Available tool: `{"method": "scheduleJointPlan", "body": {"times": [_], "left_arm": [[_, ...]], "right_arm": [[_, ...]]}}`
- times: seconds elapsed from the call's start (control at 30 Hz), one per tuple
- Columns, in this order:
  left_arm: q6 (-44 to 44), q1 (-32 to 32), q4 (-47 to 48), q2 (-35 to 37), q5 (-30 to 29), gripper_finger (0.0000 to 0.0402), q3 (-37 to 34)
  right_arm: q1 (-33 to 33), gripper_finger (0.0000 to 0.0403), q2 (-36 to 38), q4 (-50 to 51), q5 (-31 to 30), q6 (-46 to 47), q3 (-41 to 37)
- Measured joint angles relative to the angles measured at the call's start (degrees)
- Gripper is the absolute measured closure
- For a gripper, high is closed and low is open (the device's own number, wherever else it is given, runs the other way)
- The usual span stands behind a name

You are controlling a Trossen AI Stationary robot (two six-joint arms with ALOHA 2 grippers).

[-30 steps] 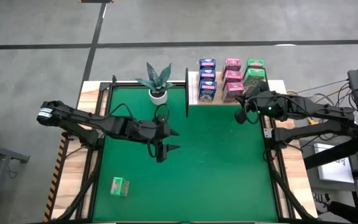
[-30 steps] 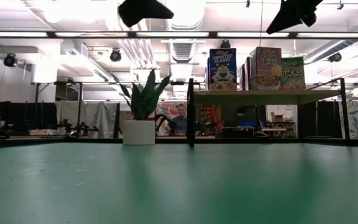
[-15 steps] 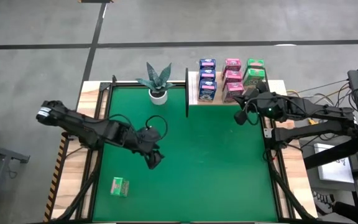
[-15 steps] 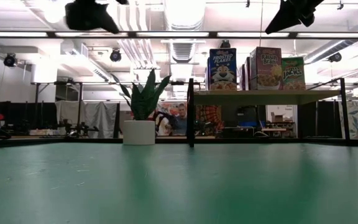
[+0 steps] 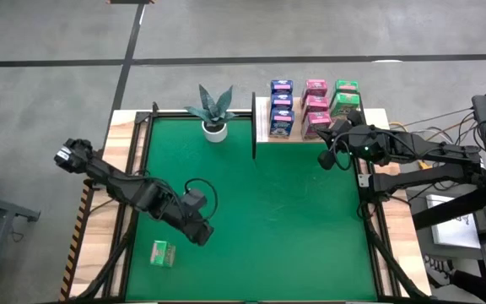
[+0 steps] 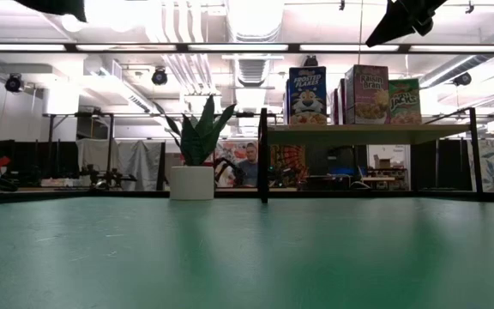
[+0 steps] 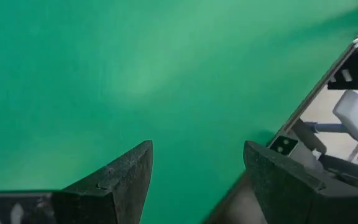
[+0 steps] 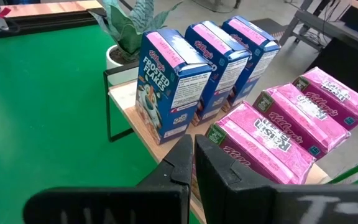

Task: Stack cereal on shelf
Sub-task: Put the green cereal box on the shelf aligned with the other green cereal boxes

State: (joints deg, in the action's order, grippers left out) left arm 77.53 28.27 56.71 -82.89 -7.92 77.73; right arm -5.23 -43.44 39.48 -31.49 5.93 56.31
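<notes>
The left end effector point(image 5: 201, 237) is seen over the green mat point(image 5: 294, 219) near the front-left part of the table point(image 5: 121, 127), with its fingers point(image 7: 120, 177) held apart and nothing between them. One green cereal box point(image 5: 163, 252) is seen standing upright on the mat just beside the left end effector, closer to the front-left corner, not touched by it.

The right end effector point(image 5: 326, 157) is held near the shelf point(image 5: 262, 127) at the back right, its fingers point(image 8: 185, 158) pressed together and empty. In the right wrist view it is pointed at the shelf's boxes.

On the shelf, three blue Frosted Flakes boxes point(image 8: 166, 84) are stood upright in a row, and pink Raisin Bran boxes point(image 8: 272, 134) are placed beside them. In the high view three pink boxes can be counted, plus green boxes point(image 5: 346, 95) at the shelf's right end; how many green ones cannot be told, since the right arm covers part of them.

A potted plant point(image 5: 214, 112) is placed on the mat's back edge, left of the shelf. In the low view a person point(image 6: 249, 163) is visible in the room behind the table.
</notes>
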Motion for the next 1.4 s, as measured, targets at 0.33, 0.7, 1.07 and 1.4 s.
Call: {"method": "scheduleJointPlan", "body": {"times": [0.33, 0.7, 1.07, 1.4], "left_arm": [[24.5, 10.2, 16.8, -7.5, 11.3, 0.0167, 8.4], [36.7, 16.2, 29.5, -13.8, 12.0, 0.0163, 13.7], [44.7, 20.5, 29.9, -15.0, 10.9, 0.0123, 10.4], [46.0, 21.1, 23.7, -15.0, 9.9, 0.0135, 3.3]], "right_arm": [[0.0, 0.0394, 0.0, 0.0, 0.0, -1.5, 0.0], [0.0, 0.0394, 0.0, 0.0, 0.1, -2.1, 0.0], [0.0, 0.0394, -0.1, 0.0, 0.5, -2.1, 0.0], [0.0, 0.0394, -0.1, 0.0, 0.5, -1.9, 0.0]]}}
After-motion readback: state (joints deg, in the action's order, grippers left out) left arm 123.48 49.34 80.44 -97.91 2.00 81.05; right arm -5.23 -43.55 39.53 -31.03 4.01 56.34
